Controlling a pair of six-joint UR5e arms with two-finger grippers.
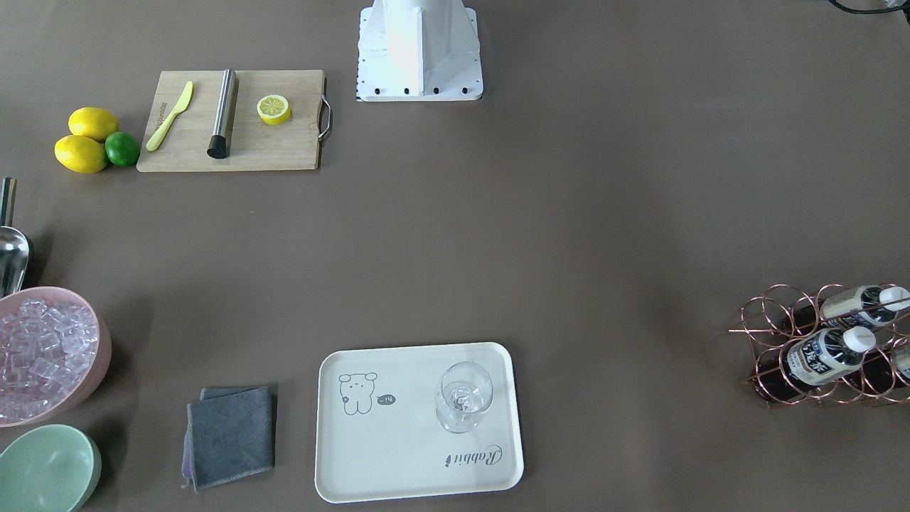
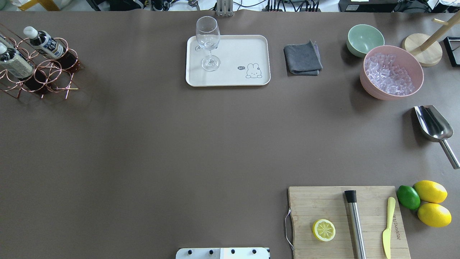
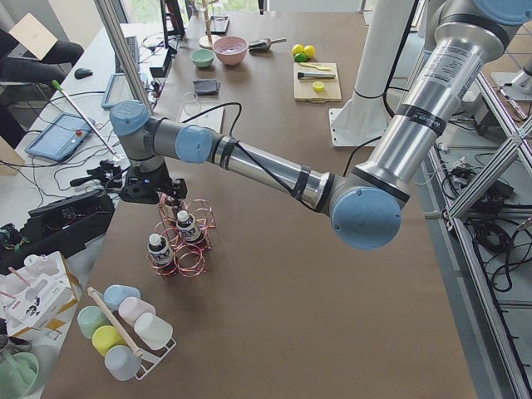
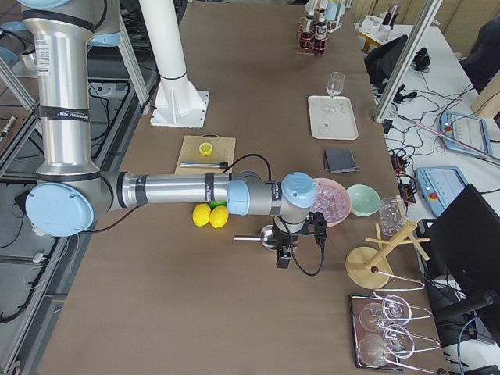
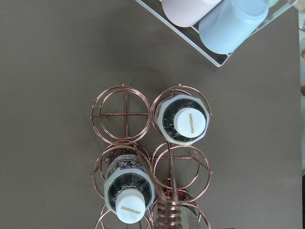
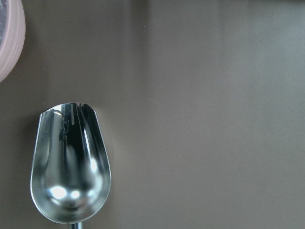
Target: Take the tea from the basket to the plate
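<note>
The copper wire basket (image 1: 775, 355) stands at the table's end on my left, also seen as basket (image 2: 54, 77) and basket (image 5: 125, 113). Tea bottles with white caps stand in its cells: one tea bottle (image 5: 184, 122) beside an empty cell, another (image 5: 127, 191) one row along. My left gripper (image 3: 170, 198) hangs just over the basket (image 3: 189, 249); I cannot tell whether it is open or shut. The cream plate (image 2: 248, 46) holds a wine glass (image 2: 208, 39). My right gripper (image 4: 283, 256) hovers over a steel scoop (image 6: 71, 171); its state cannot be told either.
A rack of pastel cups (image 3: 125, 328) lies next to the basket. A grey cloth (image 2: 302, 58), green bowl (image 2: 364, 39) and pink bowl of ice (image 2: 391, 72) sit right of the plate. A cutting board (image 2: 345, 219) with lemon half, muddler and knife is near my base.
</note>
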